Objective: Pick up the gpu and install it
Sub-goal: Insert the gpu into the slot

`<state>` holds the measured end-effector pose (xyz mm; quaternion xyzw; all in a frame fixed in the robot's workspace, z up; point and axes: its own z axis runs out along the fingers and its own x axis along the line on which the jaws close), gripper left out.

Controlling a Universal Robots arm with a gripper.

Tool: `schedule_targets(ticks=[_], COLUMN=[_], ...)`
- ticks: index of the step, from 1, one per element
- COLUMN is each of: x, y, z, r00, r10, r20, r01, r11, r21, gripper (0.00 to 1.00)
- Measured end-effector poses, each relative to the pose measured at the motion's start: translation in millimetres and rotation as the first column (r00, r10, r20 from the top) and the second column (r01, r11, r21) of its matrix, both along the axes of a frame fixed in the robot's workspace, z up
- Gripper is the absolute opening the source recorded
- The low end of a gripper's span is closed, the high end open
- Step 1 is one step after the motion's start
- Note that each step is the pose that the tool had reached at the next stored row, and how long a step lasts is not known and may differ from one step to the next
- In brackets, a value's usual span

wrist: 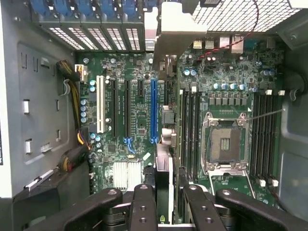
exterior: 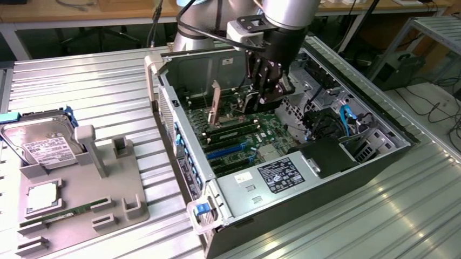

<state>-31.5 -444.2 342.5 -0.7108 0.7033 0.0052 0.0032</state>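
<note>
Wrist view shows your gripper (wrist: 168, 204) pinching the gpu (wrist: 163, 173) edge-on between its fingers, with the card's silvery bracket (wrist: 175, 29) toward the rear slots. You hold it inside the open case (exterior: 338, 162), over the motherboard (wrist: 130, 120) and just beside the blue slot (wrist: 153, 108). At the exterior view's left, a hard drive (exterior: 42, 144) stands in a grey holder (exterior: 108, 205) on the counter (exterior: 94, 81).

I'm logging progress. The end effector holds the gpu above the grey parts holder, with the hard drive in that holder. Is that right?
Not quite. The end effector holds the gpu above the motherboard inside the open case, as the exterior view shows. The hard drive is in the grey holder.
</note>
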Motion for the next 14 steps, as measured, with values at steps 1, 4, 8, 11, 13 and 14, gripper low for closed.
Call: schedule_targets(ticks=[1, 4, 8, 11, 13, 14], x=[-2.2, -8.2, -10.0, -12.9, -13.8, -14.5], y=[0.0, 0.4, 1.7, 2.8, 3.2, 3.3], z=[-1.7, -7.1, -11.3, -17.0, -19.0, -19.9], r00=[1.0, 1.0, 0.9999, 0.9998, 0.9997, 0.9996], r10=[0.0, 0.0, 0.002, 0.003, 0.003, 0.003], r20=[0.0004, 0.0035, 0.0137, 0.0206, 0.0253, 0.0276], r01=[0.0, 0.0, -0.002, -0.003, -0.003, -0.003], r11=[1.0, 1.0, 1.0, 1.0, 1.0, 1.0], r21=[0.0, 0.0, -0.0001, 0.0, 0.0, 0.0], gripper=[0.27, 0.27, 0.27, 0.27, 0.27, 0.27])
